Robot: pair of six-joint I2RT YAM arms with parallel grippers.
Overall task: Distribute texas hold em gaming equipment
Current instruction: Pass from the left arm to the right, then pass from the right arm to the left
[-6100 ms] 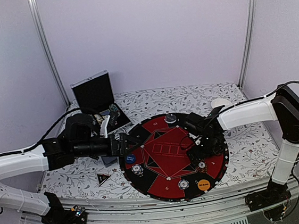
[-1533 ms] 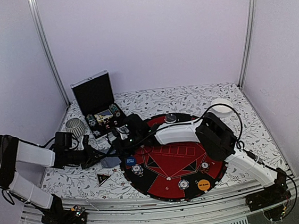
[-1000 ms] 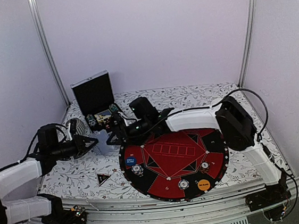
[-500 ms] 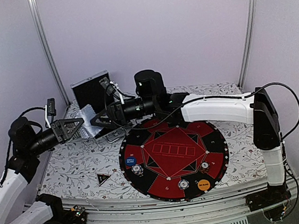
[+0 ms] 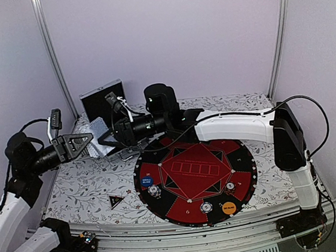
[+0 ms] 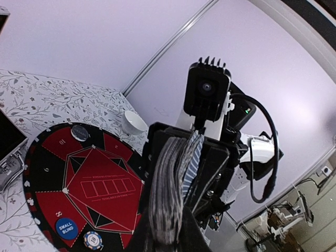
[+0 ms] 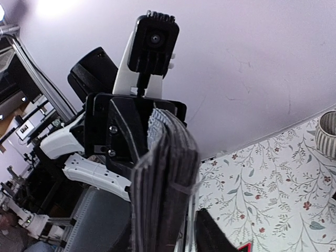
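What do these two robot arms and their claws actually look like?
The left arm and right arm are white tubular shells linked by chunky black joints, with thin black cables looping alongside. The left gripper and right gripper are black, angular and two-fingered, each carrying a small boxy black camera. A green light glows near the right wrist.

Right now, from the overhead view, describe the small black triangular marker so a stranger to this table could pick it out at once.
Find the big round red-and-black mat on the flowered table. Just off its near-left edge, on the cloth, lies the black triangular marker. Its neighbours, the blue button and striped chips, are round and sit on the mat.
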